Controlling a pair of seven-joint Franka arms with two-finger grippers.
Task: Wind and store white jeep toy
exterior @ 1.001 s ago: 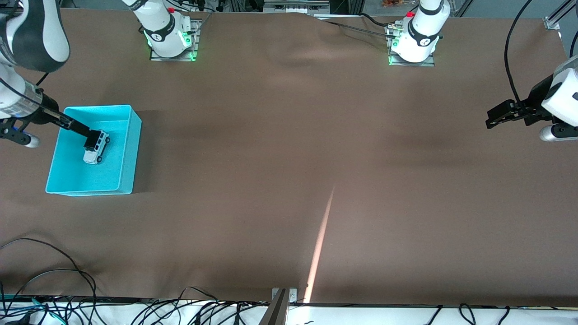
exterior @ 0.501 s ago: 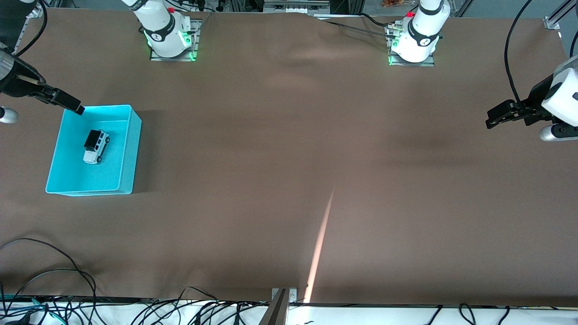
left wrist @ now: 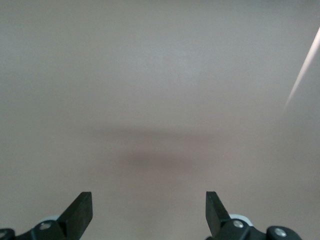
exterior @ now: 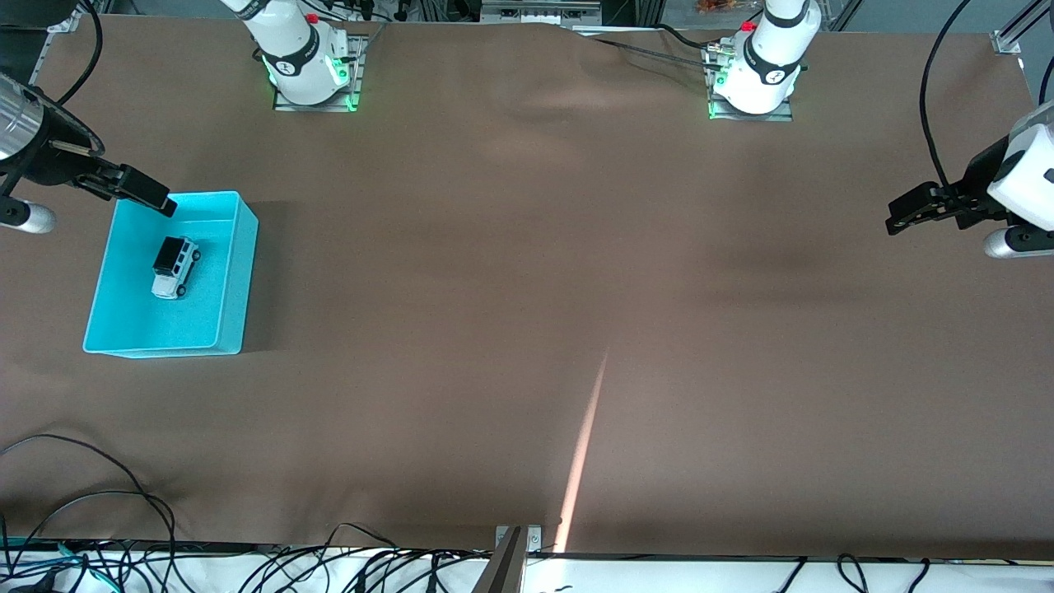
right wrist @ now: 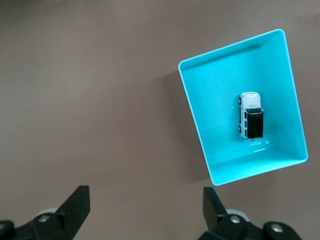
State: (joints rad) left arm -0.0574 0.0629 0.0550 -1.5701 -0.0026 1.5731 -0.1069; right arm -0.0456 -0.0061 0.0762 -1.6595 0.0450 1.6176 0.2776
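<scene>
The white jeep toy (exterior: 174, 268) rests on its wheels on the floor of the turquoise bin (exterior: 237, 280), with nothing touching it. My right gripper (exterior: 160, 202) hangs over the bin's rim on the side farthest from the front camera, open and empty. In the right wrist view the jeep toy (right wrist: 251, 115) lies inside the bin (right wrist: 192, 112), well away from the right gripper (right wrist: 145, 205). My left gripper (exterior: 899, 216) waits open over bare table at the left arm's end. In the left wrist view the left gripper (left wrist: 149, 207) has only brown cloth under it.
A brown cloth (exterior: 527, 288) covers the table. A bright streak of light (exterior: 585, 445) crosses it near the front edge. Loose black cables (exterior: 90, 527) lie along that edge at the right arm's end. The two arm bases (exterior: 309, 66) stand at the back.
One second ago my right gripper was well above the jeep toy. It has since risen higher, leaving the jeep where it was. The left arm has not moved.
</scene>
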